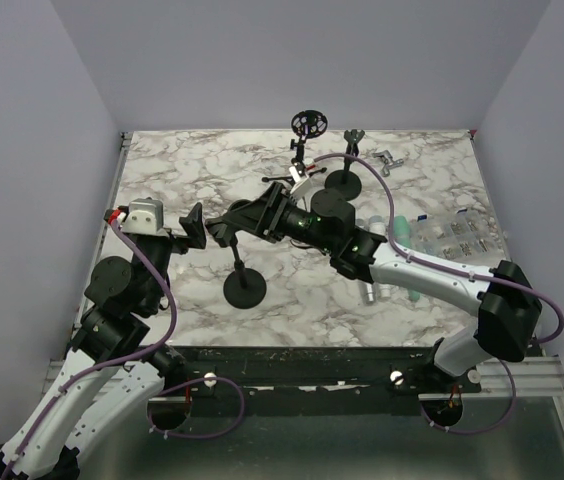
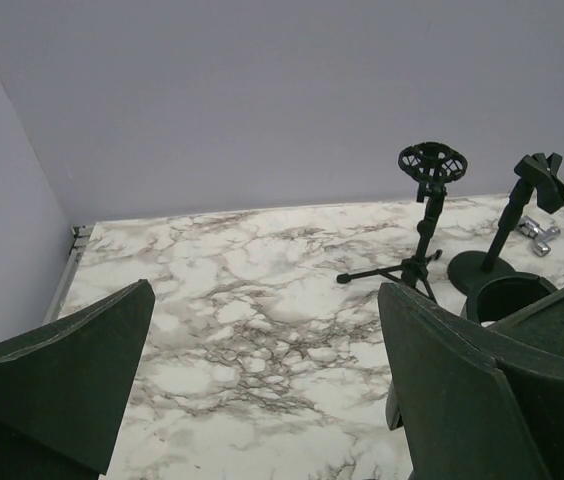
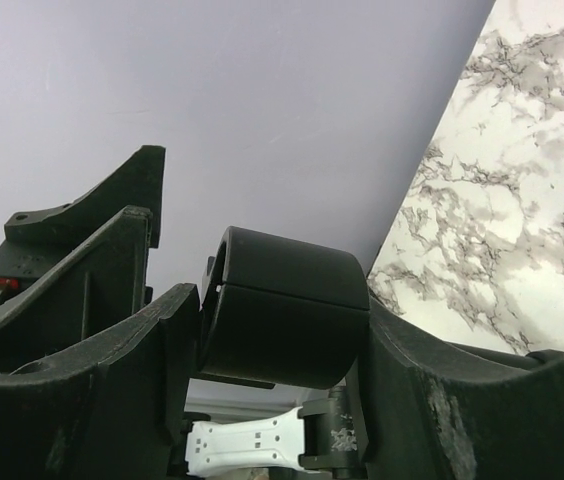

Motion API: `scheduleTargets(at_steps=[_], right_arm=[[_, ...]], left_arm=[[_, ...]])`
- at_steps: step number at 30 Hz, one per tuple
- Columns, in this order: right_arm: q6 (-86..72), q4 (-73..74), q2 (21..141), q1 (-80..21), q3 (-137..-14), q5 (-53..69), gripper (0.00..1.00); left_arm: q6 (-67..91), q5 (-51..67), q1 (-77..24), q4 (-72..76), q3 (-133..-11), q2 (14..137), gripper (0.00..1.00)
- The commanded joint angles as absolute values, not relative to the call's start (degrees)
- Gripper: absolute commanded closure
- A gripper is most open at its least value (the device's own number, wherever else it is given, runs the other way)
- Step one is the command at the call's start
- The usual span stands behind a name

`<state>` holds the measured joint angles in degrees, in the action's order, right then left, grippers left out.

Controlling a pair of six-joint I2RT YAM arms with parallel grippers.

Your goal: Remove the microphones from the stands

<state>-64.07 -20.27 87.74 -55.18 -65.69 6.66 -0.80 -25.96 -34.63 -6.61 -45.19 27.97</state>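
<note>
A black stand with a round base [image 1: 244,290] stands at the middle front of the marble table [image 1: 182,170]. At its top is a black cylinder, the empty microphone [image 1: 230,222] clip. My right gripper [image 1: 254,214] reaches in from the right and is part open around it. In the right wrist view the cylinder [image 3: 287,310] fills the gap between both fingers [image 3: 112,390]. My left gripper [image 1: 194,226] is open and empty just left of the cylinder. Its fingers [image 2: 57,370] frame bare marble in the left wrist view.
A tripod stand with a round shock mount [image 1: 308,122] and a round-based stand with a clip [image 1: 345,180] are at the back; both show in the left wrist view [image 2: 430,165] [image 2: 532,185]. Metal clips [image 1: 390,160] and a tray of small parts [image 1: 457,235] lie right.
</note>
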Motion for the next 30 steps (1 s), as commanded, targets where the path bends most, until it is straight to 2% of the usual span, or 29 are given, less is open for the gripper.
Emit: scheduleTargets(at_steps=[1, 20, 30], right_arm=[[-63.1, -16.4, 89.6, -55.6, -60.9, 3.8, 0.39], [-66.1, -23.9, 96.2, -56.2, -46.1, 5.9, 0.41], [-62.4, -23.3, 98.0, -56.2, -48.1, 7.0, 0.36]], left_arm=[[-0.3, -24.9, -34.9, -7.5, -45.8, 27.3, 0.03], [-0.3, -24.6, -34.9, -7.6, -45.9, 27.9, 0.03], [1.1, -24.5, -34.9, -7.7, -46.0, 28.7, 0.03]])
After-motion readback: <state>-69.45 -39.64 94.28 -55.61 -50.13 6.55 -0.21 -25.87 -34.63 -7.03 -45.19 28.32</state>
